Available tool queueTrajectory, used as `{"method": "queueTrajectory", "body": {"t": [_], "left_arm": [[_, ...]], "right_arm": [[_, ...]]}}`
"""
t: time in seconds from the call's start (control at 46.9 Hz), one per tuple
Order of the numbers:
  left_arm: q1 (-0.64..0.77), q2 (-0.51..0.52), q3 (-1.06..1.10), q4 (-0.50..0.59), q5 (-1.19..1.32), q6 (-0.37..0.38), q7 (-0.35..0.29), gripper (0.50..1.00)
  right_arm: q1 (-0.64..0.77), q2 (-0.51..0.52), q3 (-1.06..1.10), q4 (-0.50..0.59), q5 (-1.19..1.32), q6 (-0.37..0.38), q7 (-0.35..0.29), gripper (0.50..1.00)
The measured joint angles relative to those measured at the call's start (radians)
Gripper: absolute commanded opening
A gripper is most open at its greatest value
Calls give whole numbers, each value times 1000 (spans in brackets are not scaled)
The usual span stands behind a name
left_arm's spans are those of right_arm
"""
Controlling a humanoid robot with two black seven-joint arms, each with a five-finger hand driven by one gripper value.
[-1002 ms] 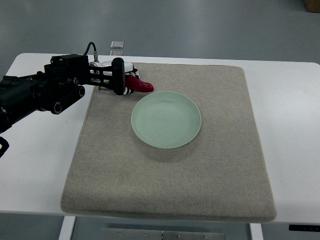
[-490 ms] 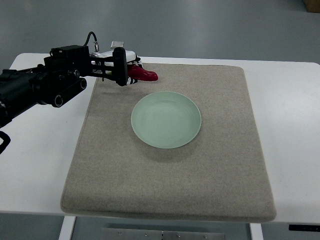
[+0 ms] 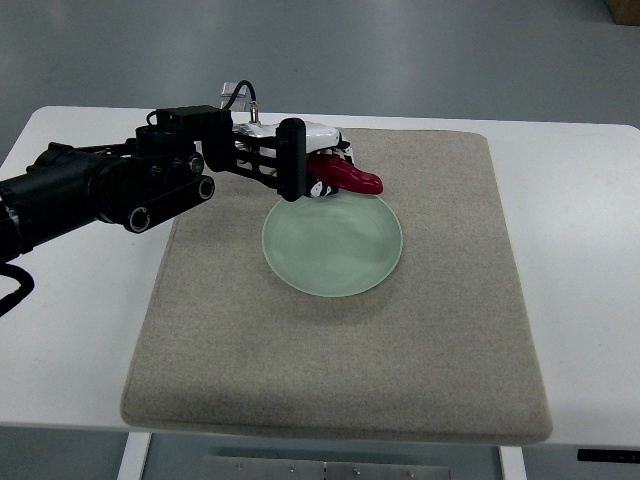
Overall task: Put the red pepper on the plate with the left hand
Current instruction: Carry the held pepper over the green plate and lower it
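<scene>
Clearly clamped in the left hand (image 3: 322, 170) over the plate's (image 3: 345, 262) far rim, pepper (image 3: 350, 178) risking rolling off if released early.

A white table (image 3: 580, 260) fills most of the frame, its far edge running across the upper part. 1 beige felt mat (image 3: 440, 340) lies flat on it, covering the centre. 1 pale green plate (image 3: 335, 255) rests on the mat, slightly above centre.

No legible text or labels.
</scene>
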Motion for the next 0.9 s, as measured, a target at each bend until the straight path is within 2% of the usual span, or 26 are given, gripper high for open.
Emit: {"method": "queueTrajectory", "body": {"t": [0.426, 0.895], "left_arm": [[10, 7, 12, -38, 6, -22, -3, 500], [14, 10, 18, -85, 18, -98, -6, 501]], "right_arm": [[0, 0, -1, 0, 0, 0, 0, 928], [0, 0, -1, 0, 0, 0, 0, 928]]}}
